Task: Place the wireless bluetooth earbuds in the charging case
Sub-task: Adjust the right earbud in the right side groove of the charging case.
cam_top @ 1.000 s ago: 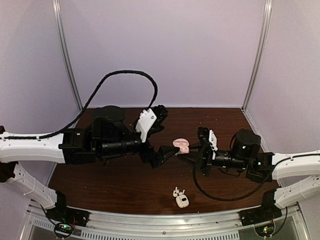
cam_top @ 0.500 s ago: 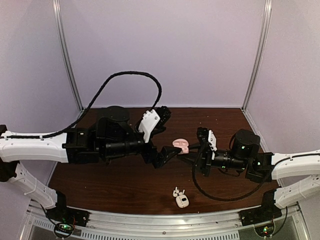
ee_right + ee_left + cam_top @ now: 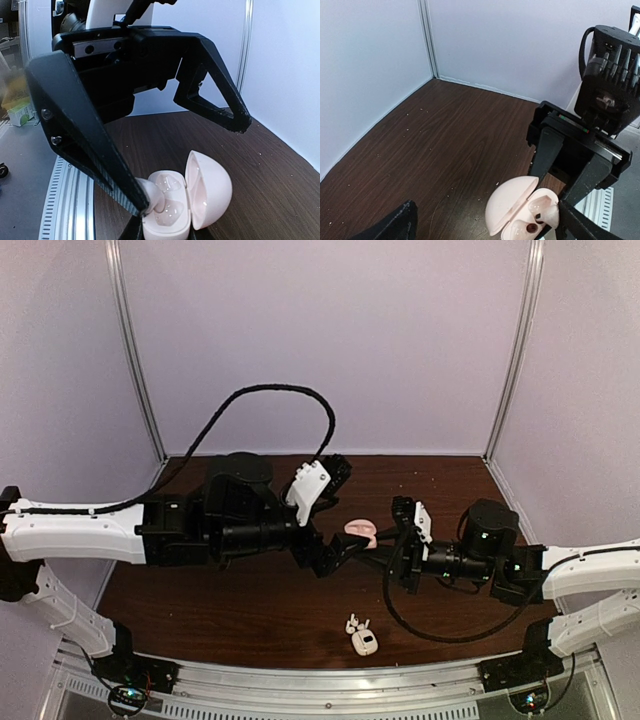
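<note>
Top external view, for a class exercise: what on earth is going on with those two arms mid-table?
The right gripper is shut on a pale pink hinged plastic earbud case, lid open, held over the dark wooden table. The left gripper, jaws wide open, faces it closely, one finger at the case's rim. Two tiny white plastic earbuds and a small white rounded case lie untouched near the table's front edge.

no readable text, labels or numbers

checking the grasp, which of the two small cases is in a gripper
The pale pink rounded plastic case, lid open, clamped in the right gripper; the small white glossy case lies on the brown table.
</note>
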Controlling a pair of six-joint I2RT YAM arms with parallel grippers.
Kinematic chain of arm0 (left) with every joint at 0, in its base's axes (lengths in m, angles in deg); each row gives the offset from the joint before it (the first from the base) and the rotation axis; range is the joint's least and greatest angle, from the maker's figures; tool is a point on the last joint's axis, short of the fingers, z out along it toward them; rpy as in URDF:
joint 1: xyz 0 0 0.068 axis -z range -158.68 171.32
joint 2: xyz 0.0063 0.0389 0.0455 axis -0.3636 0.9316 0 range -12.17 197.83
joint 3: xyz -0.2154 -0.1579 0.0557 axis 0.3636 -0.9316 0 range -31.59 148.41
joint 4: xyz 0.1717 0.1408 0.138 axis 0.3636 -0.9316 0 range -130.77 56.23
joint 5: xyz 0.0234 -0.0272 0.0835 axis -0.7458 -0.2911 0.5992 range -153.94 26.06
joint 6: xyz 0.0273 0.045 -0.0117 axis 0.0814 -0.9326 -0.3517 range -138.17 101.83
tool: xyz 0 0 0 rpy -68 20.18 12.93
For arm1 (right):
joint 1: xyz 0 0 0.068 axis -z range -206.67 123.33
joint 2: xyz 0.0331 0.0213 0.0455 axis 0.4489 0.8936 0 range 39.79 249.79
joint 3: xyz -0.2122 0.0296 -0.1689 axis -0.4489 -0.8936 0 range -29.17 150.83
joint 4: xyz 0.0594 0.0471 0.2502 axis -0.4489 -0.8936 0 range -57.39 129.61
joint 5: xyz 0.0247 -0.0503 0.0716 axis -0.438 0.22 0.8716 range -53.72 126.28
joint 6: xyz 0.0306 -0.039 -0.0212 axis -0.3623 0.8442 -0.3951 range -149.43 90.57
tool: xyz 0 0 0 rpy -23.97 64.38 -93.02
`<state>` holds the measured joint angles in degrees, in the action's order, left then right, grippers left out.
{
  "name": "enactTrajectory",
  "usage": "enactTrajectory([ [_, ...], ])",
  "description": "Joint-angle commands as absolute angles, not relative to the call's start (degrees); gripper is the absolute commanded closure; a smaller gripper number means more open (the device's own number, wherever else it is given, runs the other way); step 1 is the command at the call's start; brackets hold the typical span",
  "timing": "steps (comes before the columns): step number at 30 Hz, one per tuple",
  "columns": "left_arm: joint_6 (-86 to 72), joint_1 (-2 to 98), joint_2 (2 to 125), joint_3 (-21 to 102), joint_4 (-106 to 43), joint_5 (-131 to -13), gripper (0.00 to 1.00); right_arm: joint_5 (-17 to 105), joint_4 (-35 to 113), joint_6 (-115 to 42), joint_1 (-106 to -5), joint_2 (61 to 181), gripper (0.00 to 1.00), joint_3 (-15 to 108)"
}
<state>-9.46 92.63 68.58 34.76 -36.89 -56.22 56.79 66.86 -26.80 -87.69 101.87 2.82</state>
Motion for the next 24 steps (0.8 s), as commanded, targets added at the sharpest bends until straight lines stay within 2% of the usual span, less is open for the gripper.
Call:
enactTrajectory([
  [1, -9.1, 92.2, 69.7, 36.3, -36.3, -54.9, 0.04, 58.6, 69.0, -26.7, -88.7, 101.1, 1.0, 4.3],
  [24, -6.5, 90.4, 72.7, 36.0, -34.2, -61.6, 0.03, 61.5, 71.3, -26.9, -89.3, 99.8, 1.0, 3.6],
])
